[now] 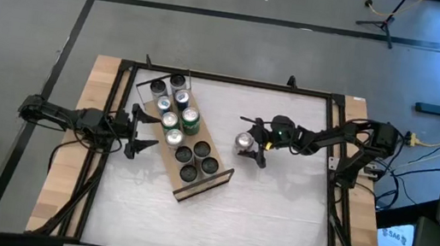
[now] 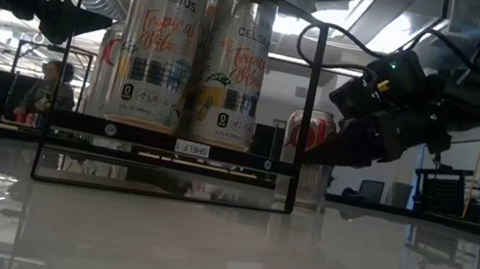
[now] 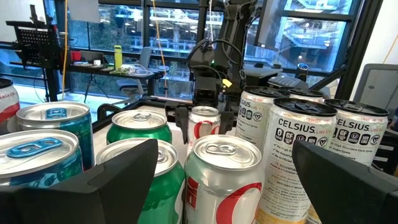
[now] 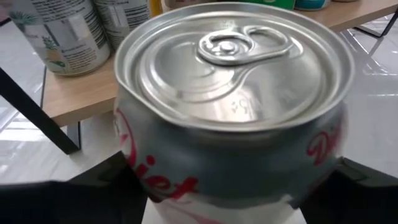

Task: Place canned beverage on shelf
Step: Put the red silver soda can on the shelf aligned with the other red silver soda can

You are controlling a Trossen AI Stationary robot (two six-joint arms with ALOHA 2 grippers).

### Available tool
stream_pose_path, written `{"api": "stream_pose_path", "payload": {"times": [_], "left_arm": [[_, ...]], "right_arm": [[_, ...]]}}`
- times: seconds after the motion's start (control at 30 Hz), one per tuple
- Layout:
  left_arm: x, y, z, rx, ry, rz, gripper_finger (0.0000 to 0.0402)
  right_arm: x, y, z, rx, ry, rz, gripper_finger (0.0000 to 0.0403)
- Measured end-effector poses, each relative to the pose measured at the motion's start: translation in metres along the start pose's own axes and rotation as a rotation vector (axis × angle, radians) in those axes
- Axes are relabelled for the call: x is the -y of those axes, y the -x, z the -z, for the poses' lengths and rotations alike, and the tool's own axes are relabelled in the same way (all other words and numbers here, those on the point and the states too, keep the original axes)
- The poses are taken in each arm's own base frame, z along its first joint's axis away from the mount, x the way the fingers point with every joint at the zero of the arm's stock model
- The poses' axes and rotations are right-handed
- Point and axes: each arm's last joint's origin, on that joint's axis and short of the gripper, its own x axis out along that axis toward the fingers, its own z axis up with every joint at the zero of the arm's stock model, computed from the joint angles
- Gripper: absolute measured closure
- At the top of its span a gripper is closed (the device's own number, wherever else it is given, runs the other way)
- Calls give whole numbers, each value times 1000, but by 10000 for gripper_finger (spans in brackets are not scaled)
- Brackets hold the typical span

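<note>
My right gripper [image 1: 257, 145]: it straddles the silver-and-red can [image 4: 230, 106], one dark finger on either side of the body; I cannot tell whether the pads press the metal or stand just off it.
Silver-and-red can: upright on the white table [image 1: 276, 217], to the right of the shelf [image 1: 198, 187] and apart from it; its pull-tab lid faces up, with red script on its side.
Can and shelf from my right wrist: the light-wood edge of the shelf runs just behind the can, with the bottoms of more cans standing on that board.
My left gripper [image 1: 142, 134]: it waits at the shelf's left long side, fingers [image 3: 124, 180] spread wide, holding nothing.
Shelf: a long wooden board with dark edges, lying askew on the table between my two arms and carrying two rows of cans.
Shelf, far end: two tall black-topped cans [image 1: 177, 81] and the start of the silver-lidded ones.
Shelf, middle: silver lids in a row and one green can [image 1: 191, 121] on the side facing my right gripper.
Shelf, near end: four black-topped cans [image 1: 201, 149] by the raised lip.
Low view: two tall cans [image 2: 169, 43] labelled Celsius stand on the shelf inside a thin black wire frame [image 2: 298, 115].
Beyond the table: a person [image 2: 48, 86] sits in the room, far behind the shelf.
</note>
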Motion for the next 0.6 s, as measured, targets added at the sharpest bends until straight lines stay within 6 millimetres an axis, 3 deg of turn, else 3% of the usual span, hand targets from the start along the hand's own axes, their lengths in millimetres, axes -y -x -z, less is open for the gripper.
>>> {"api": "stream_pose_path", "payload": {"times": [0.37, 0.6], "left_arm": [[0, 0, 0, 0, 0, 0, 40], [0, 0, 0, 0, 0, 0, 40]], "right_arm": [[11, -13, -29, 17, 40, 0, 109], [22, -25, -64, -66, 98, -18, 108]]}}
